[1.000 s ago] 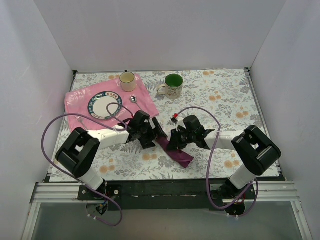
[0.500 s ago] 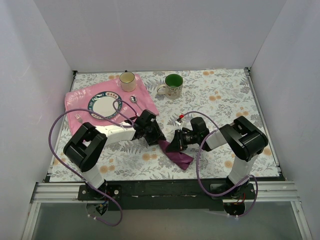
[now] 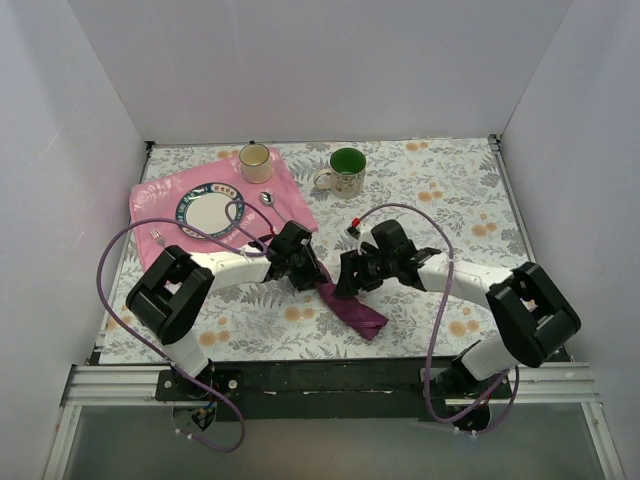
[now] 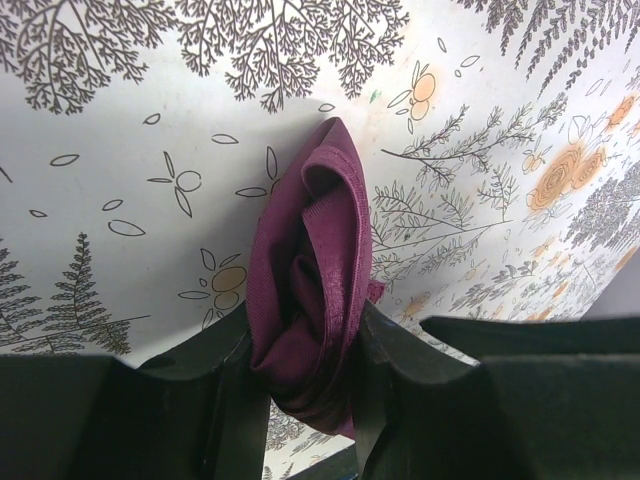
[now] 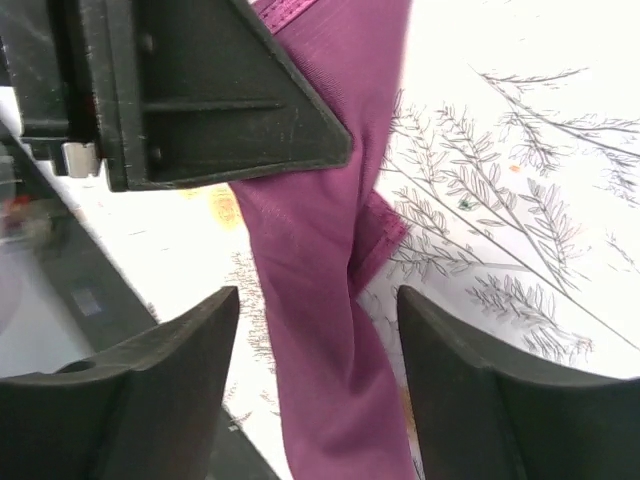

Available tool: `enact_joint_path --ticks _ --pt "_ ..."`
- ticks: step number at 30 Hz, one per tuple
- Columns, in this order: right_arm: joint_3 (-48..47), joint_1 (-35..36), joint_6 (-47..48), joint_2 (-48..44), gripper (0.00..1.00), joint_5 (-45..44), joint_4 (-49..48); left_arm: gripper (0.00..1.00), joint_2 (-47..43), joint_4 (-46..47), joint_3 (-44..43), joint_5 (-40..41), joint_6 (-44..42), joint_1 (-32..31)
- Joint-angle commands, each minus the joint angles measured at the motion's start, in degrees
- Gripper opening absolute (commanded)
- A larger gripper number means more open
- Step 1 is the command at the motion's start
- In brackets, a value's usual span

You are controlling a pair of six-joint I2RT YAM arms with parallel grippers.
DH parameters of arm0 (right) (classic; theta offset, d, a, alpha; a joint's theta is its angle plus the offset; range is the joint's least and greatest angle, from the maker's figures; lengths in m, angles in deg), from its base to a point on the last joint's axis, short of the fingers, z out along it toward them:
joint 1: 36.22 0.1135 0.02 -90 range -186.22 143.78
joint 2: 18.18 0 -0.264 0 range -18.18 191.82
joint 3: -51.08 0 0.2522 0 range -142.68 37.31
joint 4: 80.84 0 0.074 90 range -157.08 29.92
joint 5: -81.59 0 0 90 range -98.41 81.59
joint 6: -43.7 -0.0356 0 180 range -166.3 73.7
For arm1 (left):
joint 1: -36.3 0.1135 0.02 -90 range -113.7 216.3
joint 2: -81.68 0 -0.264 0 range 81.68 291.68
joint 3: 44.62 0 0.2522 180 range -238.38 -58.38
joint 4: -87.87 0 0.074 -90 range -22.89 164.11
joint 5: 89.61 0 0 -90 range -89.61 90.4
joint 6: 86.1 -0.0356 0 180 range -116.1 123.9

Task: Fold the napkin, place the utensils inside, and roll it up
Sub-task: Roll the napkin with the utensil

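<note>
Evidently mid-fold: the left gripper (image 4: 305,352) pinches the bunched napkin (image 4: 316,262) at lower centre; the right gripper (image 5: 318,312) straddles it, fingers wide. Next, it probably needs spreading flat.

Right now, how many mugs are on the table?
2. A cream mug stands at the far edge of the pink mat. A green-lined mug stands on the bare floral tablecloth to its right. No others show.
</note>
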State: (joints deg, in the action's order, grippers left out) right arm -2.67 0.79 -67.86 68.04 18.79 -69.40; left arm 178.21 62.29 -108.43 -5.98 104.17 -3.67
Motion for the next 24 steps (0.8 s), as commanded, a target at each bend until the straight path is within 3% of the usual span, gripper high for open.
enact_joint_path --ticks 1,6,12,16,24 --pt "-4.6 8.5 6.2 -6.9 0.74 -23.6 15.6 0.30 -0.3 -4.0 2.7 3.6 -1.8 -0.1" --pt "-6.7 22.3 9.2 -7.6 0.78 -44.6 16.5 0.30 -0.1 -3.8 2.9 2.3 -1.7 -0.1" --pt "-11.4 32.8 12.9 0.3 0.79 -60.4 17.2 0.30 0.8 -3.1 3.0 0.0 -1.4 0.1" --pt "-15.5 36.3 14.1 8.5 0.80 -66.9 19.9 0.30 0.9 -2.9 3.2 -0.7 -1.2 0.2" --pt "-15.3 37.3 11.2 13.5 0.78 -71.4 20.0 0.29 0.2 -2.6 3.8 -1.2 -1.4 0.7"
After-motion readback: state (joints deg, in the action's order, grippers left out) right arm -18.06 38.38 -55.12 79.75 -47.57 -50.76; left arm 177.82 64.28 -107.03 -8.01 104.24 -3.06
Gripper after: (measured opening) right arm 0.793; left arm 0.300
